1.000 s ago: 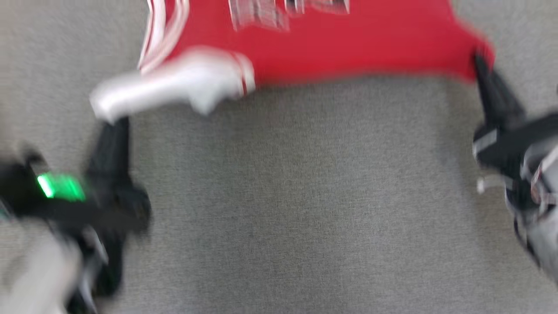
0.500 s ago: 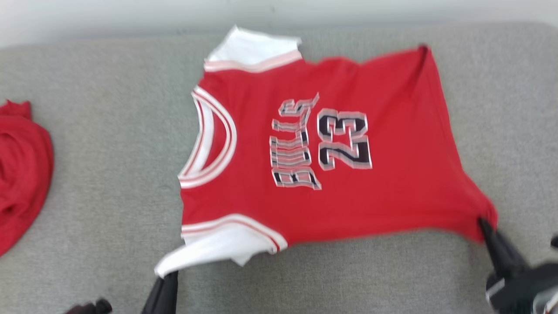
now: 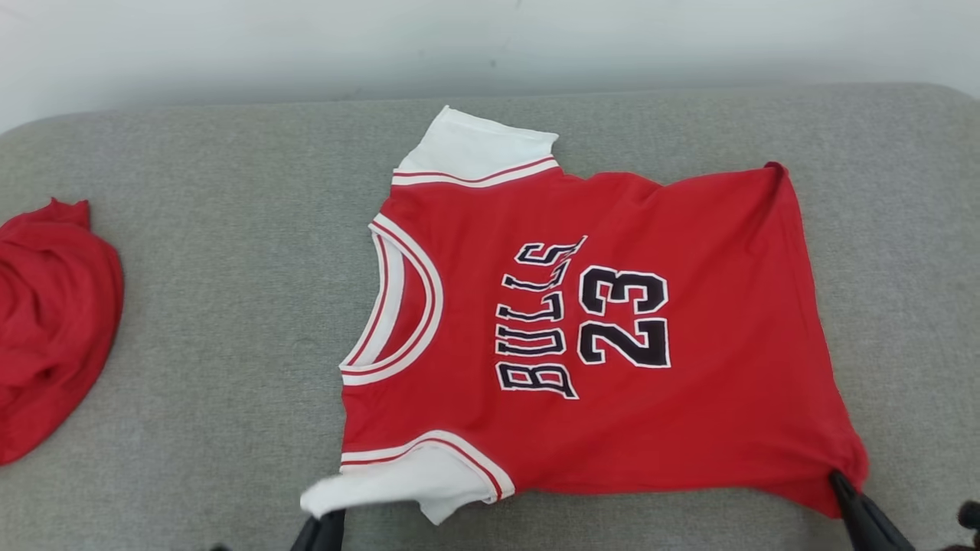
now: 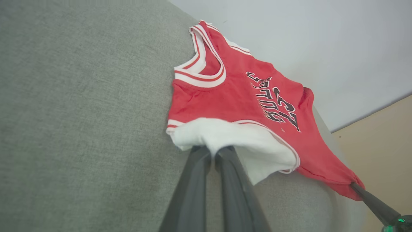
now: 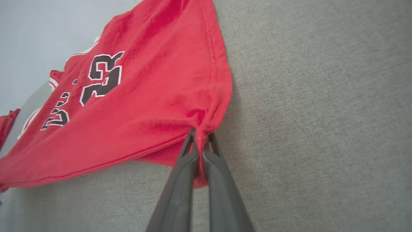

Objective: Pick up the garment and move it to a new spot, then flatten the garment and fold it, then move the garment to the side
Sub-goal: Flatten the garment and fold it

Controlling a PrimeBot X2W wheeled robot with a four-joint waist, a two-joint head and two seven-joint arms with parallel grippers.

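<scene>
Far left: crumpled red cloth (image 3: 53, 329) on the grey upholstered surface (image 3: 214, 229). Left gripper (image 4: 210, 151): jaws pinched tight on the near white sleeve (image 3: 398, 486), lifting it slightly. Centre: red Bulls 23 jersey (image 3: 612, 306) spread face up on the surface, collar toward the left, far sleeve flat. Right gripper (image 5: 201, 137): jaws clamped on the near hem corner (image 3: 846, 459), fabric bunched at the tips.

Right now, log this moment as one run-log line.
phase: flatten | jersey: spread print-up on grey surface | left gripper: shut on white sleeve | right gripper: shut on hem corner | aside: red cloth at left
</scene>
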